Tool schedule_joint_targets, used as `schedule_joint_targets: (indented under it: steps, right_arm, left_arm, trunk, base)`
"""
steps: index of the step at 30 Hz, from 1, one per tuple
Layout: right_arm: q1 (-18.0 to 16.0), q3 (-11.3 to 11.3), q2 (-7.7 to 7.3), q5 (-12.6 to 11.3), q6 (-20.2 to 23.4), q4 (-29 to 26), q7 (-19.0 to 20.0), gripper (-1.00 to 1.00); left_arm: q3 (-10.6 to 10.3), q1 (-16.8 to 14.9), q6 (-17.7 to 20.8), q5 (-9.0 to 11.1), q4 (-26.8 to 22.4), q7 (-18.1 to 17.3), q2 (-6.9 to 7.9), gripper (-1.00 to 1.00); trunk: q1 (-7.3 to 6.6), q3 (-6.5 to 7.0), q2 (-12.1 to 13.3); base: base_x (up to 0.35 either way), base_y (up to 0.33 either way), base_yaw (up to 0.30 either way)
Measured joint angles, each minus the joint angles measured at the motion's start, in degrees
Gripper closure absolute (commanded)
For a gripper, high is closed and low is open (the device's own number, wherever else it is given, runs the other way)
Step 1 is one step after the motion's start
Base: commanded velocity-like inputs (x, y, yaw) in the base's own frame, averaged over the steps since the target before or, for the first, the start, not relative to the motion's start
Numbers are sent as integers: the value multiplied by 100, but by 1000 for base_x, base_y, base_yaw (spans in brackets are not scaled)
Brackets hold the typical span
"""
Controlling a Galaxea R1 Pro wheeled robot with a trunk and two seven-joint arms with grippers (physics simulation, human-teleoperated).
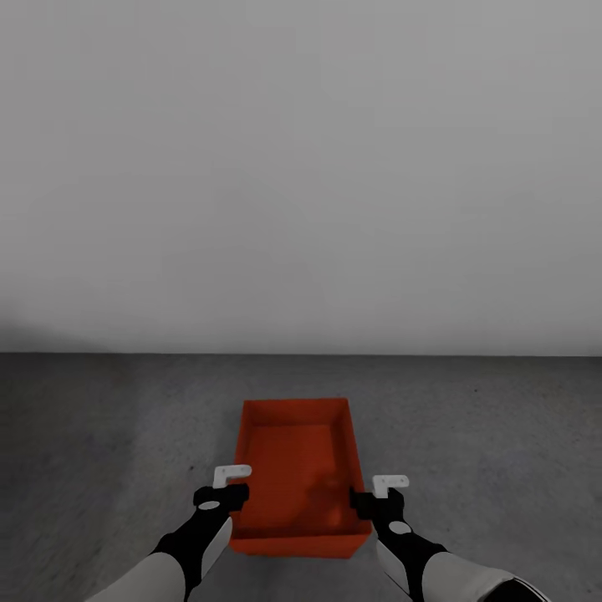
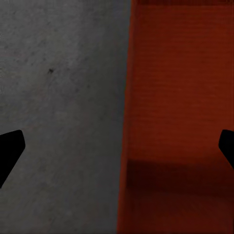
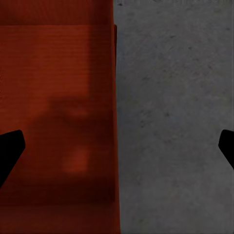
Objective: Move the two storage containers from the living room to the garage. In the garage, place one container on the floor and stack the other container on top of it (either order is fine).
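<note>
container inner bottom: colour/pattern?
Orange-red storage container, finely ribbed inner bottom; clearest in right wrist view.

Left pincer (image 2: 117,153) straddling the bin (image 2: 180,112) wall
Fingers spread wide apart: one over the concrete floor (image 2: 63,107), one inside the bin.

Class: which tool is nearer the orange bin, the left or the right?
Neither clearly: both straddle a side wall. The left tool is open over the bin's left wall, the right tool open over its right wall, each with one finger inside and one outside.
</note>
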Motion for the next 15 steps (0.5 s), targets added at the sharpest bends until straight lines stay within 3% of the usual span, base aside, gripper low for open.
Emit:
schedule_joint_targets:
  steps: [15]
  right_arm:
    - [0,0,0,0,-2,0,0,-100]
  left_arm:
    - [1,0,0,0,1,-4,0,-100]
  trunk:
    - [-330,269,602]
  base:
    - [0,0,0]
